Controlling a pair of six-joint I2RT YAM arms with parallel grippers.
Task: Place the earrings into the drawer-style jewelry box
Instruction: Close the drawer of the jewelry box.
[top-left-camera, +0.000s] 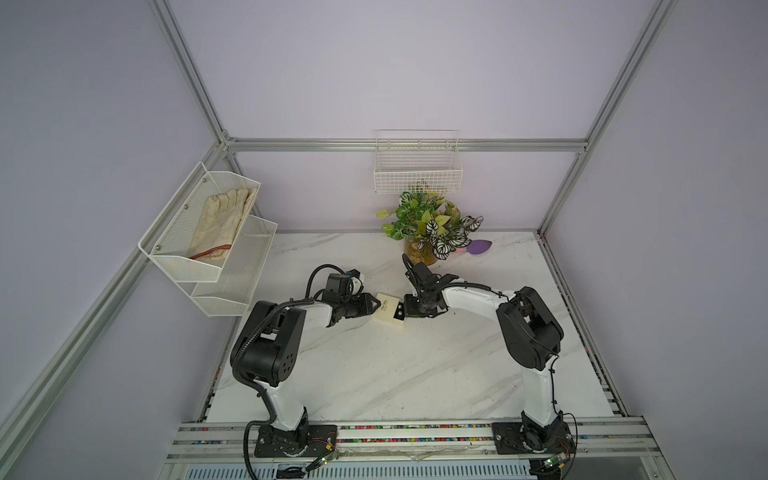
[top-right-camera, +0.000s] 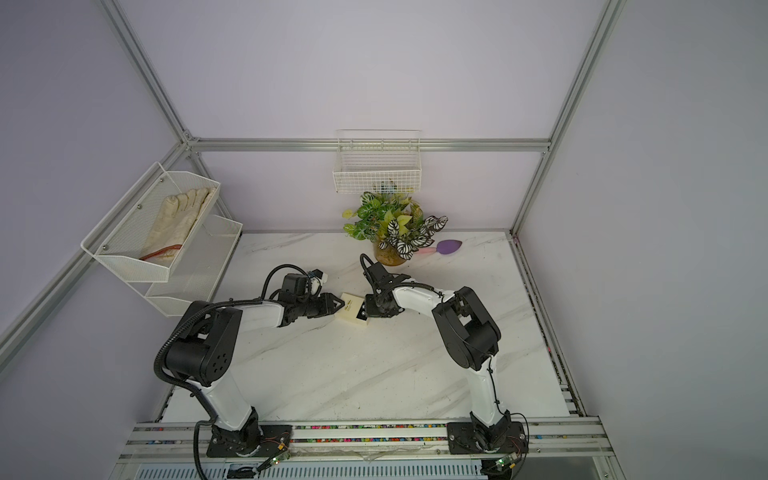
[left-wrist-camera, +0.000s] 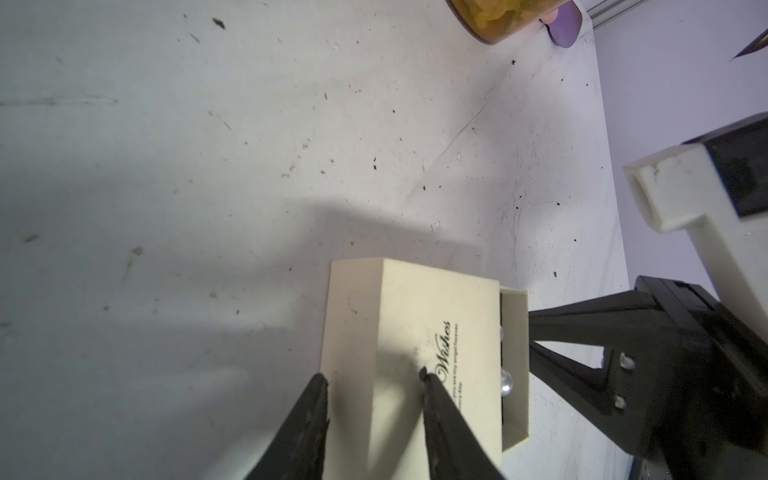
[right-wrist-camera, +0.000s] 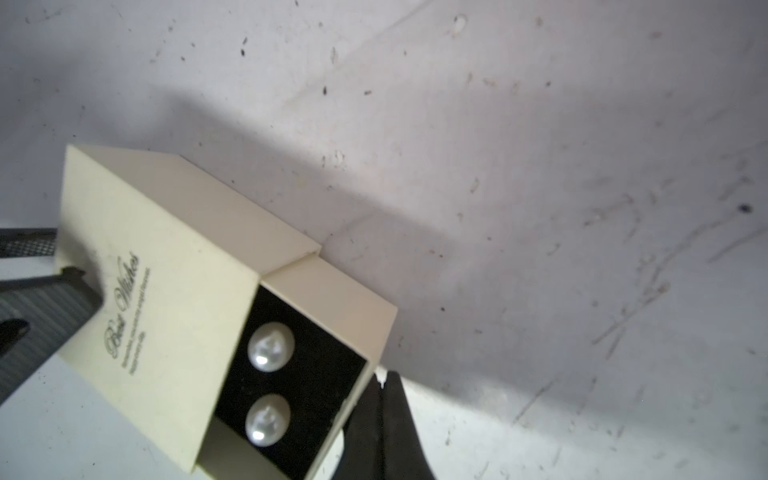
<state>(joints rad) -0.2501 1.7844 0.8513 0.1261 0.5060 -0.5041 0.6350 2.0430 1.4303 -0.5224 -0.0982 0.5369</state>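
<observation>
My left claw (left-wrist-camera: 372, 374) is clamped on the drawer-style jewelry box (right-wrist-camera: 174, 249). My right claw (right-wrist-camera: 384, 380) is closed, its tips at the front of the half-open tray (right-wrist-camera: 332, 291). Both pearl earrings (right-wrist-camera: 271, 347) lie on its black lining (right-wrist-camera: 332, 353). If I push crooked, the tray may jam, or the box may slip and spill the pearls.
</observation>
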